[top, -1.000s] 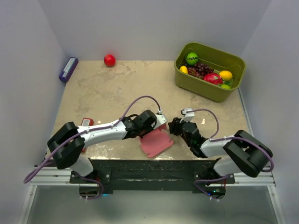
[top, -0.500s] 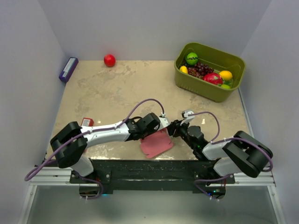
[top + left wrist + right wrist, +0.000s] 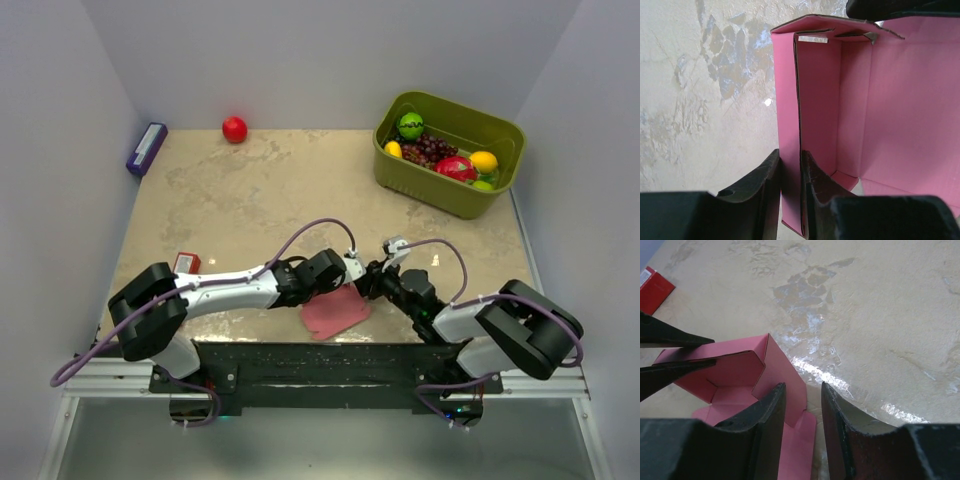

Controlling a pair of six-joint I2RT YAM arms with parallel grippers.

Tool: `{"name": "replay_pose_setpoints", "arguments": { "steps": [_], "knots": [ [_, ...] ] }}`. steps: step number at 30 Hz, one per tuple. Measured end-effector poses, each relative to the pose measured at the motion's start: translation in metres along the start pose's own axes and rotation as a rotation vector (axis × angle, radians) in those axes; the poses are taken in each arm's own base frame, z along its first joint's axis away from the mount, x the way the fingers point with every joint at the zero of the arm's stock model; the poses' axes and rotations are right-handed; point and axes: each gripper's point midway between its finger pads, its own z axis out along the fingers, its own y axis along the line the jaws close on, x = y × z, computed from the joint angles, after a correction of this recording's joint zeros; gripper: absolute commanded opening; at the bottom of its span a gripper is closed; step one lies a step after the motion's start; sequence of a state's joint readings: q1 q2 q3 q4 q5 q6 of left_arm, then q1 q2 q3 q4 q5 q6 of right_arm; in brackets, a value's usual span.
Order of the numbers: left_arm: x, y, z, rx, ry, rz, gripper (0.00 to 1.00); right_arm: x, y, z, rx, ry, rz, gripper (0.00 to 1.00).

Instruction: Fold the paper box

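The pink paper box (image 3: 335,312) lies at the table's near edge, partly folded, with walls raised. My left gripper (image 3: 345,272) is shut on one upright side wall of the box (image 3: 890,100); in the left wrist view the wall stands pinched between my fingers (image 3: 790,165). My right gripper (image 3: 368,280) is open at the box's right corner. In the right wrist view a raised pink flap (image 3: 785,375) stands in the gap beside the left finger, and the gripper (image 3: 802,387) does not clamp it. The left gripper's fingertips (image 3: 670,337) show at that view's left.
A green basket (image 3: 450,155) of fruit stands at the back right. A red ball (image 3: 234,129) and a purple box (image 3: 146,148) lie at the back left. A red packet (image 3: 186,262) lies behind the left arm and shows in the right wrist view (image 3: 652,287).
My left gripper has stayed at the box's far edge and holds a wall upright. My right gripper has shifted left, closer to the box corner.
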State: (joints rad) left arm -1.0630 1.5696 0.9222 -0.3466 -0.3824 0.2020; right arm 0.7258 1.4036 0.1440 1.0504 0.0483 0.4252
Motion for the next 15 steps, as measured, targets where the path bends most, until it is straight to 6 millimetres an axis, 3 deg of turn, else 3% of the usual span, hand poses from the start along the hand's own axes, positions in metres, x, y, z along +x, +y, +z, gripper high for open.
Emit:
{"name": "replay_pose_setpoints", "arguments": {
  "steps": [9, 15],
  "knots": [
    [-0.001, -0.002, 0.000, -0.027, -0.008, 0.021, 0.00, -0.005, 0.011, -0.005, -0.049, 0.002, 0.009, 0.40],
    [-0.003, -0.001, 0.003, -0.039, -0.013, 0.033, 0.00, 0.012, 0.012, -0.004, -0.069, 0.063, 0.008, 0.40]
  ]
}}
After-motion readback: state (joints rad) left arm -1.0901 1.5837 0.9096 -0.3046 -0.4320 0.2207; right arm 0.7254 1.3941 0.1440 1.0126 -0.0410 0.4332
